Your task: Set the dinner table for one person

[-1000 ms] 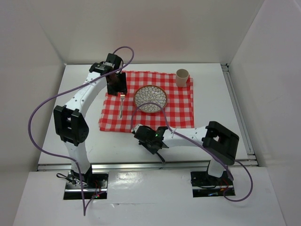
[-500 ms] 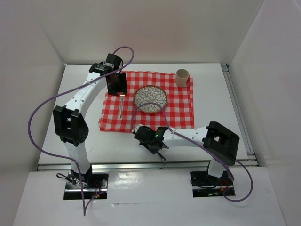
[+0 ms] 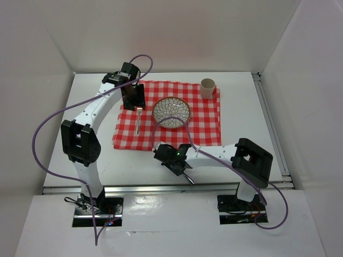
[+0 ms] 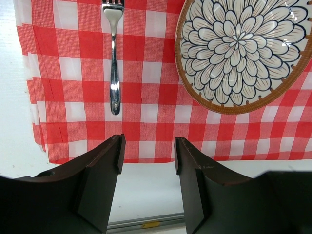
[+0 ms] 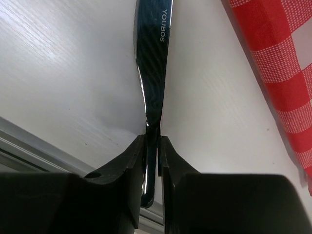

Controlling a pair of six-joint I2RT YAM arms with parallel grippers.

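Plainly, the right gripper (image 5: 152,141) is clenched on a slim polished steel table knife (image 5: 155,58), its dark fingers (image 5: 127,165) pinching the narrow part while the broader stamped length runs out ahead. The knife sits low over the large matte white dinner table (image 5: 63,63), on the bare strip between the near edge and the red-and-white checked cloth (image 5: 278,73); whether it touches the top I cannot tell. I judge it stiff and light but slick, apt to swivel in a two-finger pinch, so a hold across its flat faces near the balance point seems safest. The table itself is rigid and flat, only a place to set things.

Farther out, the left gripper (image 4: 147,146) hangs released, jaws apart and holding nothing, above the cloth's left part. On the cloth lie a silver fork (image 4: 114,58), left of a round bowl with a blue petal pattern and brown rim (image 4: 243,48), and a pale cylindrical cup (image 3: 208,88) at the far right corner. If the knife belongs right of the bowl, the bowl's rim and the cloth's edge, which could ruck, look like the obstacles.
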